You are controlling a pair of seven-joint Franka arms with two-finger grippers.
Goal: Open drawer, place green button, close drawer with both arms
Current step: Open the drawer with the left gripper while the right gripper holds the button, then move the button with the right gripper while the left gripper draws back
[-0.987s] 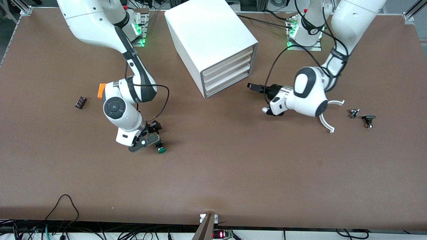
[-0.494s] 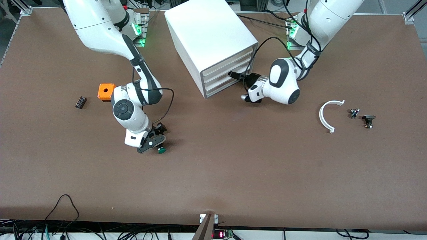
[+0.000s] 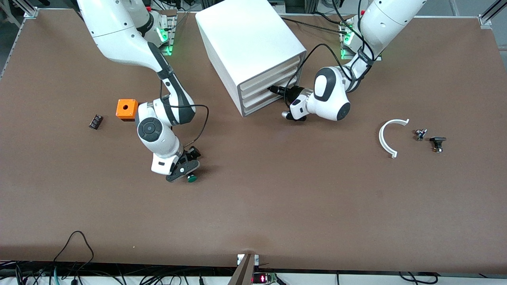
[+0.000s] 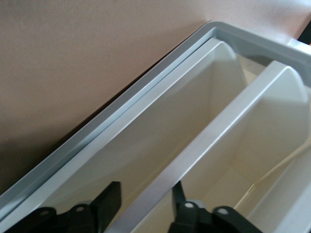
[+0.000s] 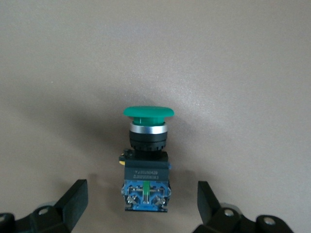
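The white cabinet (image 3: 245,35) has all three drawers shut. My left gripper (image 3: 274,90) is at the drawer fronts. In the left wrist view it (image 4: 146,187) is open, its fingers (image 4: 109,201) astride a white ridge between the lowest drawer (image 4: 160,136) and the one above. I cannot tell whether they touch it. The lowest drawer shows in the front view (image 3: 257,102). The green-capped button (image 3: 192,178) lies on its side on the table. My right gripper (image 3: 184,168) is open low over it. In the right wrist view the gripper (image 5: 141,190) has one finger on each side of the button's blue-black body (image 5: 146,182), not touching.
An orange cube with a hole (image 3: 126,109) and a small black part (image 3: 96,121) lie toward the right arm's end. A white curved piece (image 3: 386,136) and two small dark parts (image 3: 420,134) (image 3: 437,142) lie toward the left arm's end.
My left gripper has moved from over the table to the cabinet's drawer fronts. My right gripper has shifted slightly closer round the button. The button has not moved.
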